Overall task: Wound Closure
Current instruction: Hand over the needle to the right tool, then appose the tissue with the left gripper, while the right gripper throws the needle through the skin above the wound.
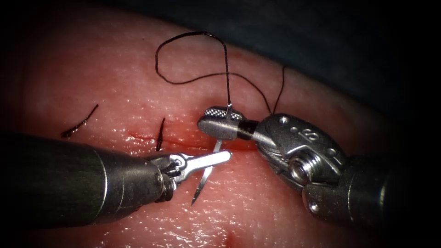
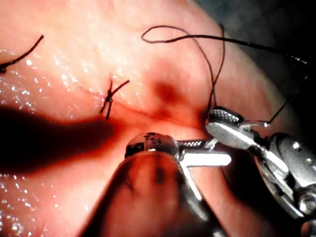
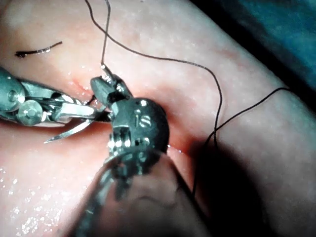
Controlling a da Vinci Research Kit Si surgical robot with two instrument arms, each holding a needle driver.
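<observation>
The right claw (image 1: 220, 121) is clamped on the curved steel needle (image 1: 205, 177) near its thread end, above the red cut (image 1: 183, 142) in the pink pork tissue (image 1: 115, 78). The left claw (image 1: 216, 158) is open around the needle's middle; its tip hangs free of the tissue. Black thread (image 1: 193, 50) loops above

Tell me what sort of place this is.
Probably a bench for suturing practice: the tissue with its cut, one tied stitch, and the right tool holding the needle above it.
</observation>
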